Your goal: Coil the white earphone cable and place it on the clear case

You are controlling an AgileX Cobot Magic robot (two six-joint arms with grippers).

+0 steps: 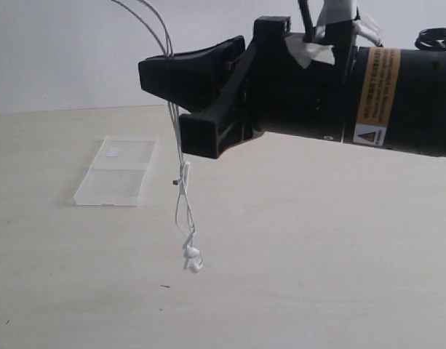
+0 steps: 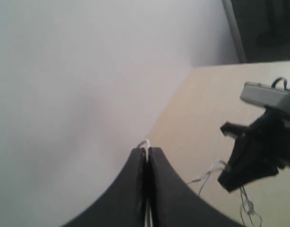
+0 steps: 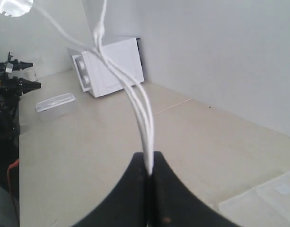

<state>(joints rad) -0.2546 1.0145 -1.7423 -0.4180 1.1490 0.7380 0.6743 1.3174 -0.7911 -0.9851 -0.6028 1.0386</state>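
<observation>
The white earphone cable [image 1: 184, 195] hangs in several strands from above the exterior view down through my right gripper [image 1: 172, 109], which is shut on it. Its two earbuds [image 1: 192, 260] dangle well above the table. The clear case [image 1: 117, 180] lies flat on the table, left of the hanging cable and apart from it. In the right wrist view the strands [image 3: 144, 118] rise from the shut right gripper [image 3: 149, 171], with the clear case [image 3: 258, 201] beyond. My left gripper [image 2: 146, 150] is shut on a loop of the cable [image 2: 145, 143], higher up, and sees the right gripper [image 2: 228, 166] below.
The pale wooden table [image 1: 317, 254] runs back to a white wall. In the right wrist view a white box [image 3: 111, 66] and a small clear container [image 3: 55, 103] stand at the far end of the table, beside black equipment [image 3: 5, 94].
</observation>
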